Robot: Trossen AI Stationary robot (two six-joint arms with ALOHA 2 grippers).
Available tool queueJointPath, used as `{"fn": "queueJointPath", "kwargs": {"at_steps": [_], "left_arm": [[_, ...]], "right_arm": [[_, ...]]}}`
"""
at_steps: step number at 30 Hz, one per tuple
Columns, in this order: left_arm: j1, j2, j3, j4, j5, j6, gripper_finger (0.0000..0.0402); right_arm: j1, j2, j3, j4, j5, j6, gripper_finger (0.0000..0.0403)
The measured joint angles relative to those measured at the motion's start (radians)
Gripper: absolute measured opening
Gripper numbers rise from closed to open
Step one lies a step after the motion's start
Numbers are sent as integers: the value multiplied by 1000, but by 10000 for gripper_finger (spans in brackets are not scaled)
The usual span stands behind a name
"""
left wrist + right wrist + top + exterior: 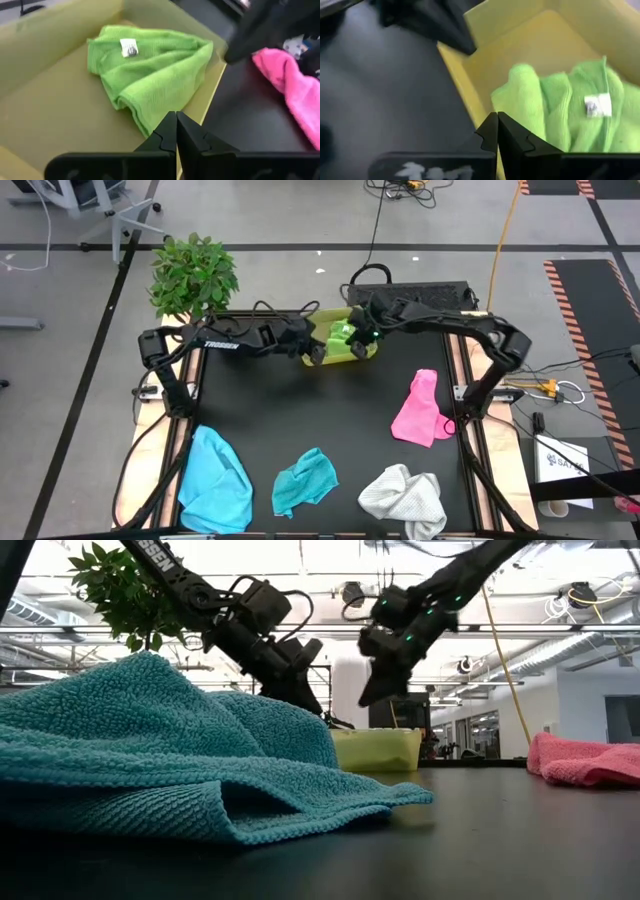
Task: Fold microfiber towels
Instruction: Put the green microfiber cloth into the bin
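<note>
Both arms meet over the tray (pixel 366 352) at the upper middle of the high view. The left gripper (pixel 176 131) has its fingers pressed together with nothing between them, hanging just above the tray's near rim. The right gripper (pixel 497 131) is likewise closed and empty, poised over the tray's edge from the other side. In the low view the two hang above the tray, tips apart from each other, neither touching it.

The green towel (pixel 150 67) lies bunched inside the tray (a small white tag (pixel 129 47) faces up on it), close to one wall, and neither gripper is touching it.

The other towels sit out on the black table (pixel 340 415). The pink towel (pixel 420 410) is crumpled at the right of the high view, near the right arm's base. Along the bottom edge of that view lie the blue towel (pixel 215 480) at lower left, the teal towel (pixel 305 478) in the middle, and the white towel (pixel 405 498) to its right, all rumpled and well apart from one another. A potted plant (pixel 192 275) stands at the upper left, just beyond the table.
</note>
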Motion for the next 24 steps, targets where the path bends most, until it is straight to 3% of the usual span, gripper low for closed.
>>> {"fn": "queueJointPath", "kwargs": {"at_steps": [4, 11, 24], "left_arm": [[-13, 0, 0, -54, -23, -6, 3], [-23, 0, 0, -134, -59, -27, 3], [-23, 0, 0, -158, -101, -31, 4]], "right_arm": [[6, 116, 86, -17, 1, -69, 0], [36, 260, 221, -206, 4, -198, 0], [58, 290, 233, -112, 88, -319, 0]]}}
